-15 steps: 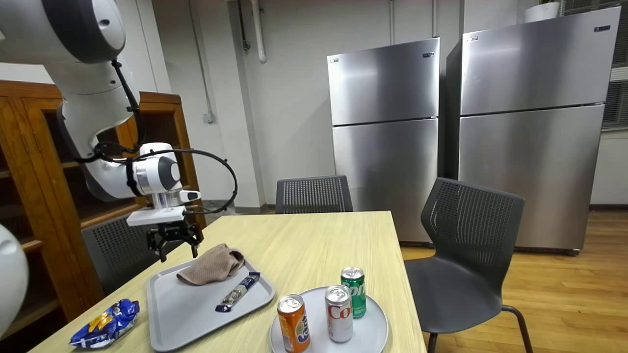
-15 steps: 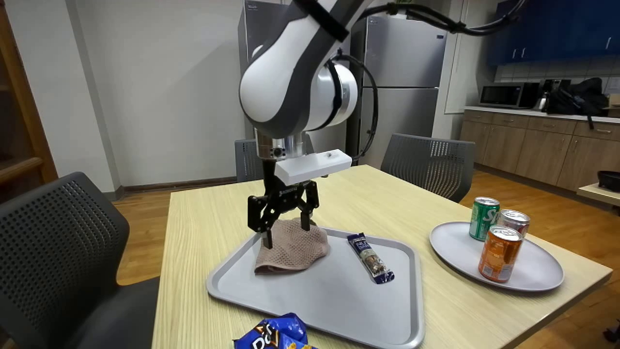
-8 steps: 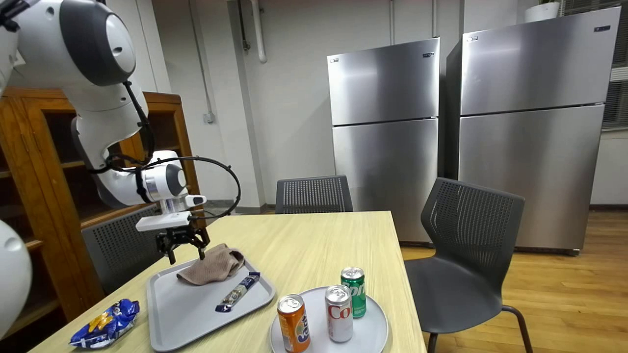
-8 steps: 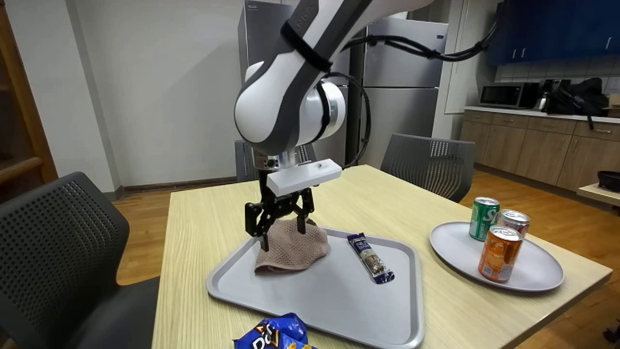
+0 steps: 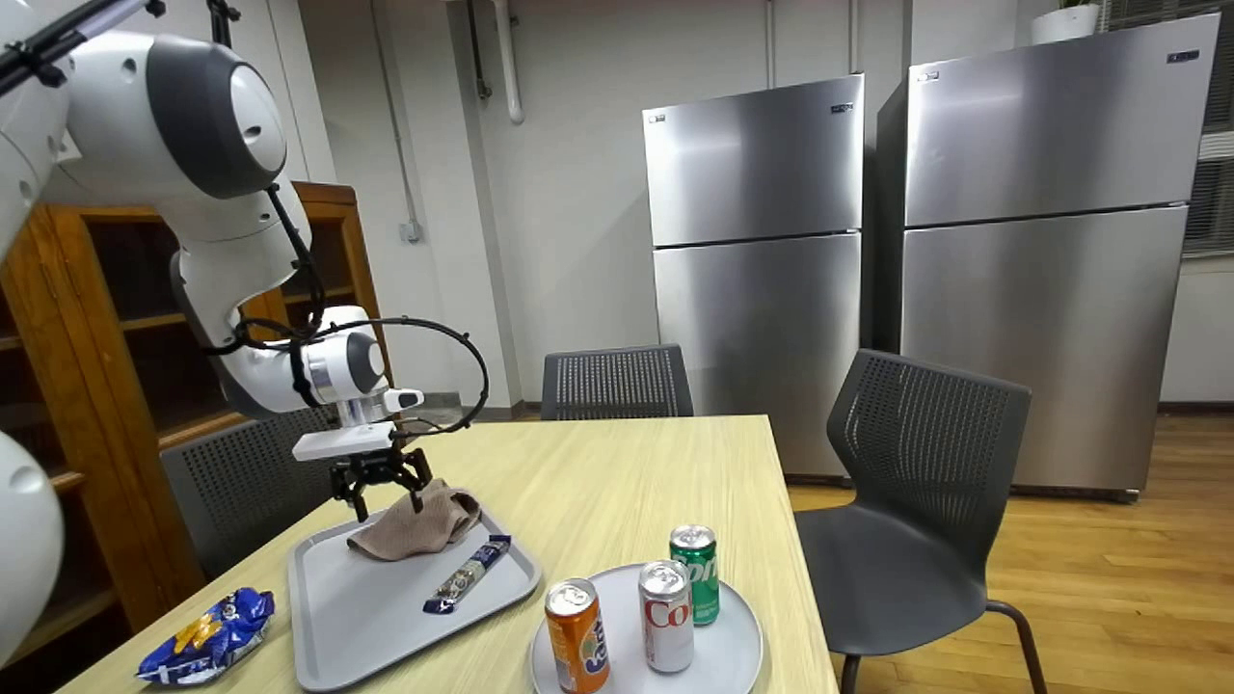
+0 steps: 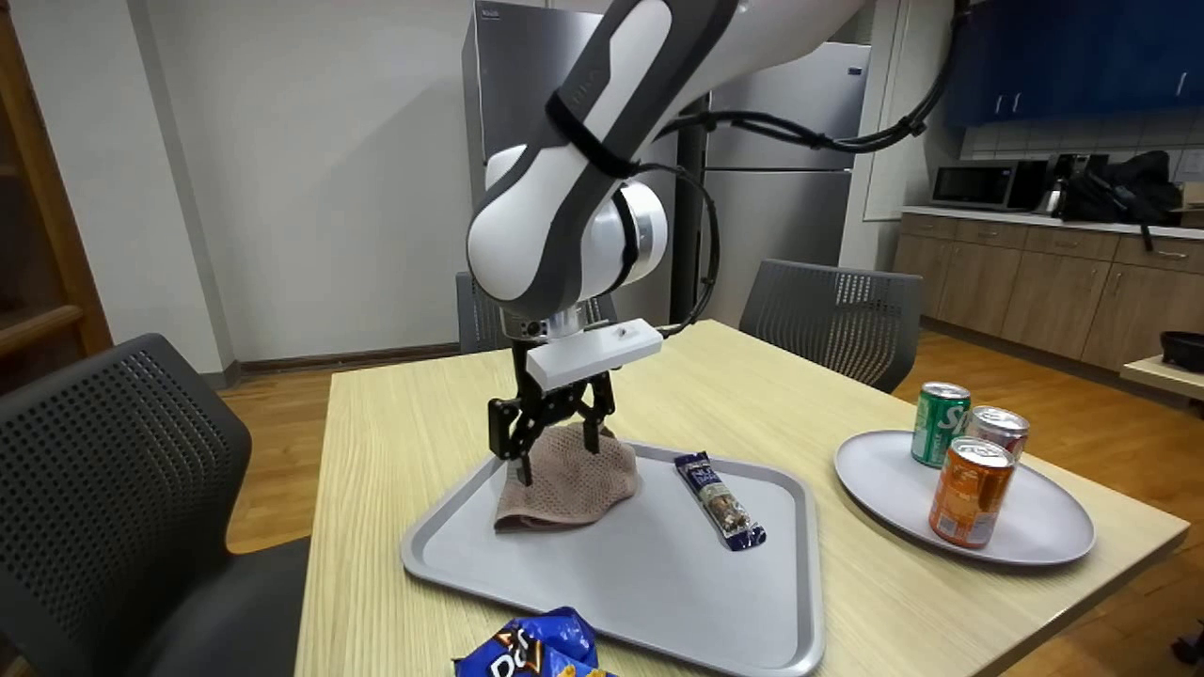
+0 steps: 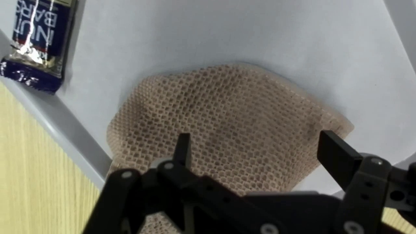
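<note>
A grey tray point(image 6: 649, 592) is set on a pale worktop point(image 5: 617, 463). On that tray a nut bar point(image 6: 722, 503) is found to one side of the cloth point(image 6: 578, 489), apart from it. Just beside the tray a blue snack bag point(image 5: 207, 641) is noted. On the other side a round plate point(image 6: 875, 475) is loaded with three upright cans: an orange can point(image 5: 578, 636), a silver can point(image 5: 666, 617) and a green can point(image 5: 704, 578). Chairs point(image 5: 925, 453) are placed around the worktop, and refrigerators point(image 5: 757, 299) are seen behind it. In the wrist view, the cloth is bordered at the left by the tray's raised rim.

The cloth is located on the tray, toward its far part in both exterior views. The jaws are held wide apart above it, pointed downward. In the wrist view, one of the fingers point(image 7: 183, 149) is seen against the cloth, the other at its edge; contact cannot be confirmed. Part of the cloth is hidden behind the jaws.

The cloth is brown, waffle-textured and loosely folded into an irregular mound. The tray is smooth, with rounded corners. A fine wood grain is shown by the worktop. The nut bar is sealed in glossy dark-blue wrapping; the snack bag is crumpled.
</note>
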Robot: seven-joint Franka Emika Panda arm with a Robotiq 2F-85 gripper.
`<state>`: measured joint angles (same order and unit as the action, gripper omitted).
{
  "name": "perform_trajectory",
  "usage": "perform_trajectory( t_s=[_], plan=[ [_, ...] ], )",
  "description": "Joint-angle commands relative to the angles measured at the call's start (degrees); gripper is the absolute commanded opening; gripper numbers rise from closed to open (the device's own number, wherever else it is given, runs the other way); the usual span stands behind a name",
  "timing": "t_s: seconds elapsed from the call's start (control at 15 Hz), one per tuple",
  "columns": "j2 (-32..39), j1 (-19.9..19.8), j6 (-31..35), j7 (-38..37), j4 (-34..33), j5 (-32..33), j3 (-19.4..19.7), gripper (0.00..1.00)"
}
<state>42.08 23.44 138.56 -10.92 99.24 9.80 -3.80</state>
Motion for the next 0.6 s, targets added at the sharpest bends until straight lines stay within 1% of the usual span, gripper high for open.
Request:
perform_trajectory(
  t_s=[0.0,0.53],
  plan=[
    [2.48,1.45,-0.22,-2.85,-3.49,2.23,1.74,1.00],
    [5.05,2.77,0.36,-5.84,-5.68,3.36,3.83,1.00]
  ],
)
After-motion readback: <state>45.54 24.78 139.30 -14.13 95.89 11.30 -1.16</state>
